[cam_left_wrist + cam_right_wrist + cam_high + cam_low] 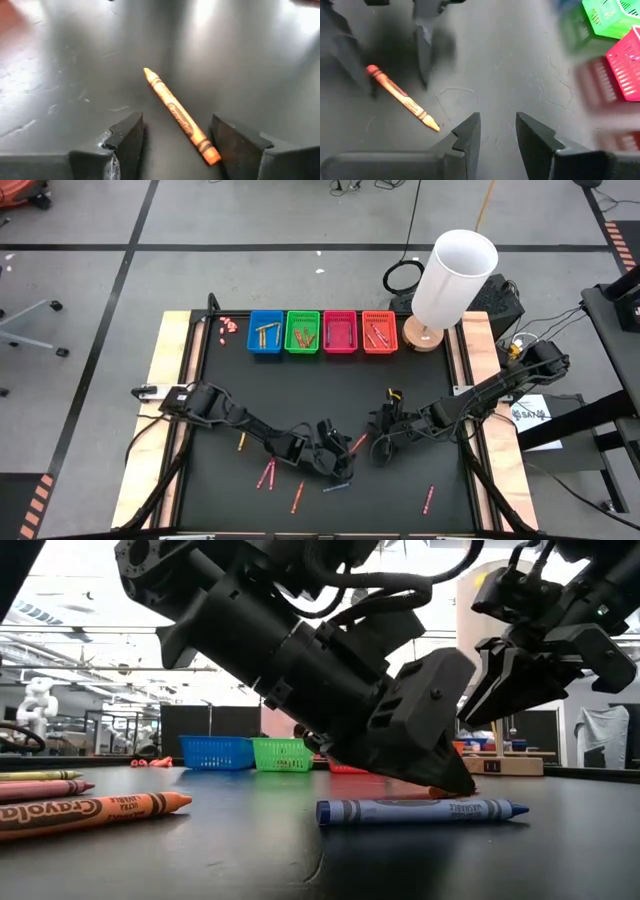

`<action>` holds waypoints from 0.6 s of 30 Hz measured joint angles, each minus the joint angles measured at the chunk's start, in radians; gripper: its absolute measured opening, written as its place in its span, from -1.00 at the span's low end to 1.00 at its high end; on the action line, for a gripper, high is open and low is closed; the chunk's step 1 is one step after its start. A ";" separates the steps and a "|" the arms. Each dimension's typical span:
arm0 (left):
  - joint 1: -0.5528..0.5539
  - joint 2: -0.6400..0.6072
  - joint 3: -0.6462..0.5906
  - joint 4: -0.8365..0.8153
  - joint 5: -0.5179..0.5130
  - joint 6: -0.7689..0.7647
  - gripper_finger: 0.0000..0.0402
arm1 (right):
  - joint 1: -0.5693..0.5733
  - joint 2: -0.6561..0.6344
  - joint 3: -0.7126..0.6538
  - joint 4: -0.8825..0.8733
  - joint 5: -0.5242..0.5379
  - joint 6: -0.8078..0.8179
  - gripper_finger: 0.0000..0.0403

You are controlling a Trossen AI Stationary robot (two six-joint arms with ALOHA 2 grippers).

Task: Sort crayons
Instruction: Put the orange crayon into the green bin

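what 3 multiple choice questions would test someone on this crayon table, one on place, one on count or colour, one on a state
1. Where does the orange crayon lie?
A. in the blue basket
B. on the black mat between the left gripper jaws
C. under the lamp

2. How many small baskets stand in the row at the mat's far edge?
A. two
B. four
C. six

3. How do the left gripper's jaws stand?
A. open, one on each side of the crayon
B. shut on the crayon
C. lifted, holding a basket

Answers:
1 B, the left wrist view shows it flat on the mat between both jaws.
2 B, blue, green, pink and orange.
3 A, mat shows between each jaw and the crayon.
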State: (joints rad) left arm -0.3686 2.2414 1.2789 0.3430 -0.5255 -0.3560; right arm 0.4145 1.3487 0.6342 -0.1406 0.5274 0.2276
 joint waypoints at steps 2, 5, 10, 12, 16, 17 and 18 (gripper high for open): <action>0.011 0.000 0.000 -0.028 -0.001 0.002 0.13 | 0.000 0.000 0.000 0.000 0.000 0.000 -0.46; 0.020 -0.004 0.002 -0.074 0.009 0.008 0.07 | 0.000 0.000 0.000 -0.006 0.000 0.000 -0.46; 0.022 -0.018 0.002 -0.105 0.039 0.029 -0.05 | 0.000 0.000 0.000 -0.007 0.000 0.000 -0.46; 0.022 -0.028 0.001 -0.115 0.049 0.030 -0.11 | 0.000 0.000 0.000 -0.007 0.000 0.000 -0.46; 0.025 -0.031 0.000 -0.122 0.052 0.030 -0.25 | 0.000 0.000 0.000 -0.006 0.000 0.000 -0.46; 0.029 -0.031 0.000 -0.126 0.052 0.030 -0.29 | 0.000 0.000 0.000 -0.007 0.000 0.000 -0.46; 0.034 -0.032 0.000 -0.130 0.054 0.028 -0.33 | 0.000 0.000 0.000 -0.007 0.000 0.000 -0.46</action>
State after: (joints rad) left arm -0.3351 2.2097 1.2793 0.2126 -0.4713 -0.3275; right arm 0.4145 1.3487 0.6342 -0.1474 0.5275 0.2276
